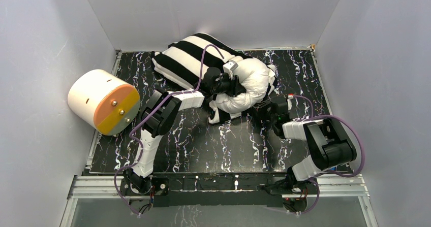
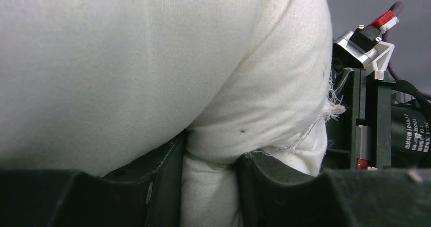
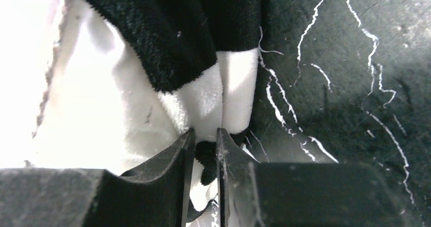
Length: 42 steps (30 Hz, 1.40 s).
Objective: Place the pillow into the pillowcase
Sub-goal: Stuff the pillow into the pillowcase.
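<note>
The black-and-white striped pillowcase (image 1: 185, 59) lies at the back of the table, with the white pillow (image 1: 254, 77) bunched up against its right end. My left gripper (image 1: 227, 83) reaches over the pillowcase and is shut on a fold of the pillow (image 2: 127, 59), whose cloth is pinched between the fingers at the gripper (image 2: 209, 186). My right gripper (image 1: 262, 105) sits low at the pillow's near side. In the right wrist view that gripper (image 3: 204, 153) is shut on a fuzzy striped edge of the pillowcase (image 3: 203, 49), close to the tabletop.
A cream cylinder with an orange face (image 1: 104, 101) lies at the left edge. The black marbled tabletop (image 1: 213, 146) is walled in grey on three sides. The right arm's wrist hardware (image 2: 386, 110) stands just beyond the pillow in the left wrist view.
</note>
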### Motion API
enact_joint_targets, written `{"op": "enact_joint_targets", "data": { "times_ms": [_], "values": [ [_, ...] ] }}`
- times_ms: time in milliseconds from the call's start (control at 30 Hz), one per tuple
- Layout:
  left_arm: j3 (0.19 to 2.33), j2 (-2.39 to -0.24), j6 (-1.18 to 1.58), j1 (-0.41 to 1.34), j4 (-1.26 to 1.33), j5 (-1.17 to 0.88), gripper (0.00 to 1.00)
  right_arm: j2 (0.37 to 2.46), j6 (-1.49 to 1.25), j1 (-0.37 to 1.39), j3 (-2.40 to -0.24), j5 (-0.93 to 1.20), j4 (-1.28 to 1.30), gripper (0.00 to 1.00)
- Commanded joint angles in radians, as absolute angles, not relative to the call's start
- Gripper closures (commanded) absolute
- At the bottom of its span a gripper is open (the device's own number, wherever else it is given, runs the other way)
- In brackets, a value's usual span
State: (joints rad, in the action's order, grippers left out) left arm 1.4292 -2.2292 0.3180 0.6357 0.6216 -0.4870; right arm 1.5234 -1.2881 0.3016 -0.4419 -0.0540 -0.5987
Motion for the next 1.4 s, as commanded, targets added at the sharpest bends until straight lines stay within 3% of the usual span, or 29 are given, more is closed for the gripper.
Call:
{"op": "enact_joint_targets", "data": {
  "times_ms": [0, 433, 667, 800, 933, 1100, 1367],
  "values": [
    [1.349, -2.392, 0.265, 0.538, 0.271, -0.304, 0.63, 1.447, -1.296, 0.321, -0.439, -0.104, -0.616, 0.68],
    [1.333, -2.377, 0.271, 0.538, 0.274, -0.304, 0.63, 1.552, -1.298, 0.322, -0.479, -0.134, -0.610, 0.60],
    [1.309, -2.361, 0.291, 0.538, 0.297, -0.313, 0.63, 1.697, -1.214, 0.321, -0.521, -0.036, -0.830, 0.54],
    [1.289, -2.363, 0.313, 0.538, 0.325, -0.321, 0.62, 1.709, -1.216, 0.323, -0.450, 0.028, -0.971, 0.60],
    [1.311, -2.378, 0.297, 0.539, 0.293, -0.309, 0.62, 1.589, -1.224, 0.323, -0.394, -0.051, -0.870, 0.63],
    [1.314, -2.368, 0.292, 0.538, 0.282, -0.303, 0.62, 1.408, -1.155, 0.322, -0.413, -0.176, -0.627, 0.56],
    [1.315, -2.358, 0.289, 0.534, 0.277, -0.307, 0.62, 1.407, -1.169, 0.300, -0.426, -0.211, -0.579, 0.56]
  ]
}}
